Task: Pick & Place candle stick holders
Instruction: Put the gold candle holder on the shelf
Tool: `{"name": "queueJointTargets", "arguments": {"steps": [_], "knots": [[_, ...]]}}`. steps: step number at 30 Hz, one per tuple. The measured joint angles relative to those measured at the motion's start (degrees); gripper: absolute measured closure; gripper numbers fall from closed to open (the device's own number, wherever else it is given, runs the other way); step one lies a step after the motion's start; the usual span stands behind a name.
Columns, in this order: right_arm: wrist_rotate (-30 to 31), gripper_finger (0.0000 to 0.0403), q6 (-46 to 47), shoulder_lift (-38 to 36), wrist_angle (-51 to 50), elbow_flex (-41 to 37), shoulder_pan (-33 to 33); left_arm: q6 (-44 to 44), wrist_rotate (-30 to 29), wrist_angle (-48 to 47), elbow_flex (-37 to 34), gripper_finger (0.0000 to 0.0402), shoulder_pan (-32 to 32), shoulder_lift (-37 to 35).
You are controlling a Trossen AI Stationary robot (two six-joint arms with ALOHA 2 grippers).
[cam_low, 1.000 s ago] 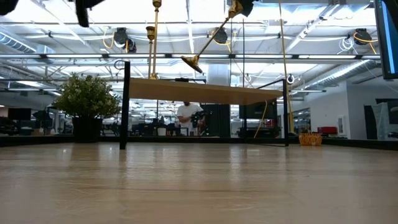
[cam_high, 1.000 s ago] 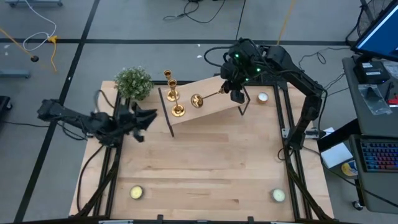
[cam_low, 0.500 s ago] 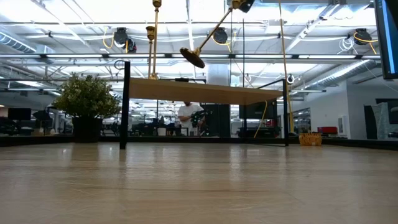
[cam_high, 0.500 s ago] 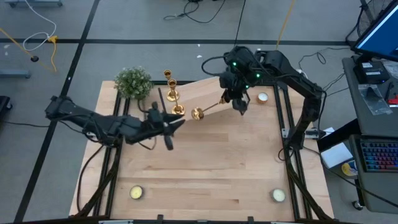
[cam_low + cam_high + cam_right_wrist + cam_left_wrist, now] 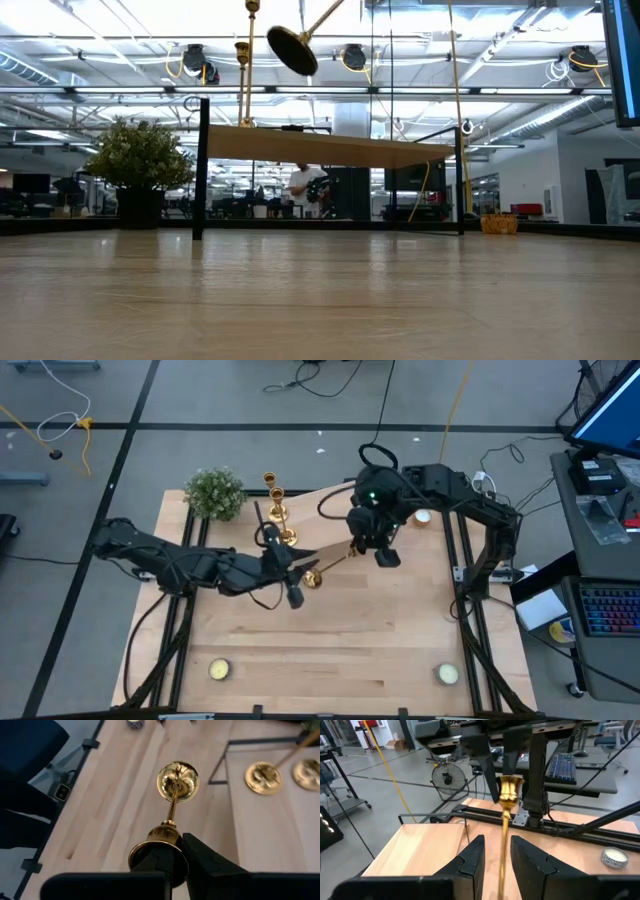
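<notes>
Mid-frame, the right gripper is clamped on the candlestick cup; the left gripper, slightly parted, should close squarely on its stem.

Left arm stretched across table toward centre, left gripper fingers slightly parted short of a candlestick stem. Right arm bent in from the far side, right gripper clamped on its cup.
</notes>
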Motion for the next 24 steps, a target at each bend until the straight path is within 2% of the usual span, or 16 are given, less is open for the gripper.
{"name": "queueJointTargets", "arguments": {"steps": [5, 11, 24], "knots": [[0.0, 0.039, 1.2, 0.0, 1.4, 0.0, 2.6, 0.0, 0.9, 0.1, 1.2, 0.0309, 0.0, 2.1], [0.0, 0.039, 2.0, 0.0, 3.7, 0.0, 4.5, -0.4, 6.8, 1.6, 1.6, 0.0309, 0.0, 3.3], [0.2, 0.039, 4.6, 3.8, 5.4, -0.2, 7.0, -5.2, 12.6, 1.4, 1.6, 0.0309, 0.3, 3.2]]}}
